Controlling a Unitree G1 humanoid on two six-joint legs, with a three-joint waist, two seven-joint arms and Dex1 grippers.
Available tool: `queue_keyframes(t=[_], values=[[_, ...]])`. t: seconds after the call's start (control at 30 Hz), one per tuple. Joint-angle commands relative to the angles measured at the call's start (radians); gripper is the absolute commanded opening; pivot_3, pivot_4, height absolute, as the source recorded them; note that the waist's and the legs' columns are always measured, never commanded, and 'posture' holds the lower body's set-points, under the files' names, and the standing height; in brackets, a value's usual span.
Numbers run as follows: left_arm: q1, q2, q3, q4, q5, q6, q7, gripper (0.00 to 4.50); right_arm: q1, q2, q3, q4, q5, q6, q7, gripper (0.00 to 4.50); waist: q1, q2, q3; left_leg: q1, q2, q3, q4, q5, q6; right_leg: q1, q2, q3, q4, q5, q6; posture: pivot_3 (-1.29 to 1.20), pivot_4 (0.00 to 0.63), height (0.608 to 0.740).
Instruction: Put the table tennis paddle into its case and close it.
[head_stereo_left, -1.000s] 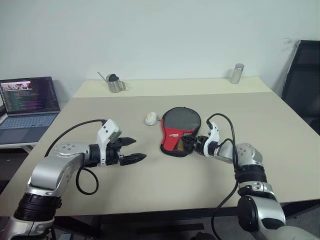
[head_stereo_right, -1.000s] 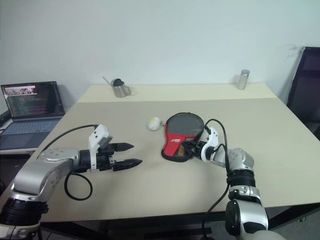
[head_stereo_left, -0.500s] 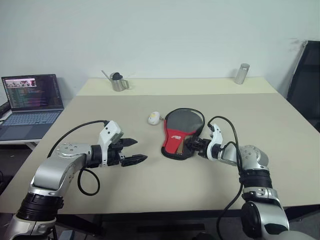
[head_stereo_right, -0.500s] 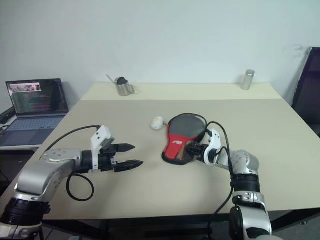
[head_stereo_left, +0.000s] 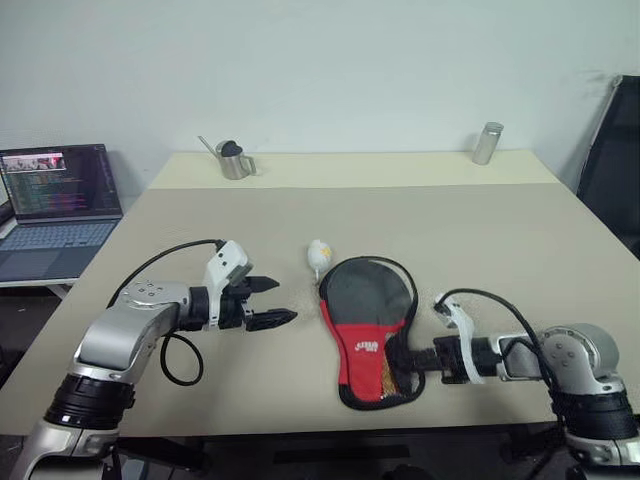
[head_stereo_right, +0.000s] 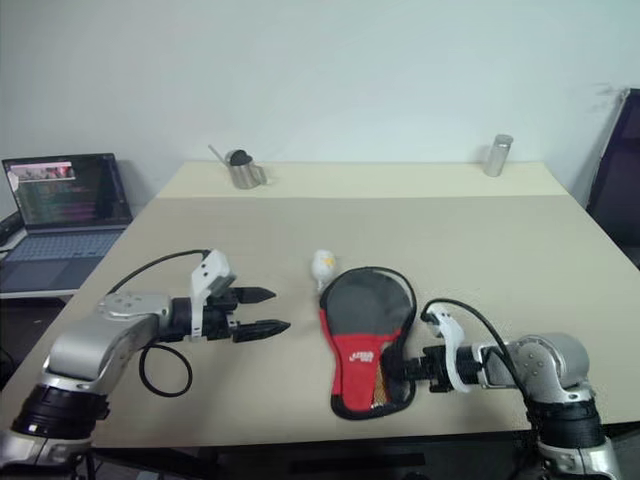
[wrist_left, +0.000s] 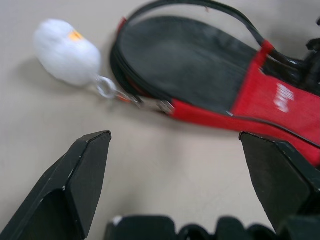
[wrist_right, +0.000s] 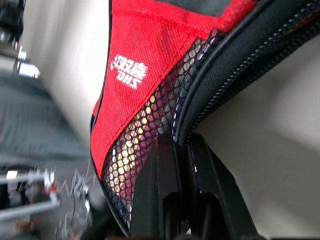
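Left eye view showed the case (head_stereo_left: 367, 330) lying flat on the table (head_stereo_left: 500, 230), near the front edge, round black end away from the robot and red lower part toward it. All places below are given relative to the case. The plush charm (head_stereo_left: 319, 254) lay just beyond its round end, on the robot's left side, joined to the zipper edge by a small ring. The right gripper (head_stereo_left: 412, 360) was at the case's red end on the right side, fingers clamped together on the zipper edge beside the mesh panel (wrist_right: 145, 135); the right wrist view showed both fingers pinching that edge. The left gripper (head_stereo_left: 272, 302) hovered well to the left of the case, jaws spread wide and holding nothing, pointing toward it. A metal pitcher (head_stereo_left: 233, 161) stood far beyond the case on the left, a metal cylinder (head_stereo_left: 487, 143) far beyond on the right. A laptop (head_stereo_left: 55, 205) sat off the table's left side.
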Motion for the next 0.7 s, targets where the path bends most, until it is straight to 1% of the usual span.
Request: queue_keyframes(t=[0.03,0.13,0.43,0.5,0.53,0.7], values=[[-0.020,0.001,0.001,0.001,0.005,-0.021,-0.015,4.50,0.041,-0.023,0.021,-0.063,0.060,0.032,0.040,0.03,0.000,0.000,0.000,0.000,0.000,0.000,0.000,0.000,0.000,0.000,0.000,0.000,0.000,0.000,0.000,0.00,0.150,0.740],[-0.023,-0.002,-0.003,0.006,0.010,-0.023,-0.022,4.50,0.054,-0.022,0.019,-0.075,0.073,0.032,0.044,0.03,0.000,0.000,0.000,0.000,0.000,-0.001,0.000,0.000,0.000,0.000,0.000,-0.001,0.001,0.000,0.000,0.00,0.150,0.740],[-0.032,-0.002,-0.005,0.014,0.018,-0.026,-0.021,4.50,0.037,0.009,0.011,-0.050,0.025,0.011,0.002,0.03,0.000,0.000,0.000,0.000,0.000,-0.001,0.000,0.000,0.000,0.000,0.000,0.000,0.001,0.000,0.000,0.00,0.150,0.740],[-0.029,-0.002,-0.005,0.012,0.018,-0.026,-0.019,4.50,0.031,0.010,0.002,-0.043,0.027,0.008,0.009,0.52,0.000,0.000,0.000,0.000,0.000,-0.001,0.000,0.000,0.000,0.000,0.000,0.000,0.001,0.000,0.000,0.00,0.150,0.740],[-0.028,-0.002,-0.004,0.011,0.019,-0.026,-0.018,4.50,0.029,0.007,0.002,-0.044,0.029,0.006,0.013,0.68,0.000,0.000,0.000,0.000,0.000,-0.001,0.000,0.000,0.000,0.000,0.000,-0.001,0.001,0.000,0.000,0.00,0.150,0.740],[-0.027,-0.002,0.001,0.013,0.021,-0.026,-0.010,4.50,0.019,-0.028,-0.010,-0.063,0.052,0.000,0.050,2.31,0.001,0.000,0.000,0.000,0.000,-0.001,0.001,0.000,0.000,0.000,0.000,-0.001,0.001,0.000,0.000,0.00,0.150,0.740]])
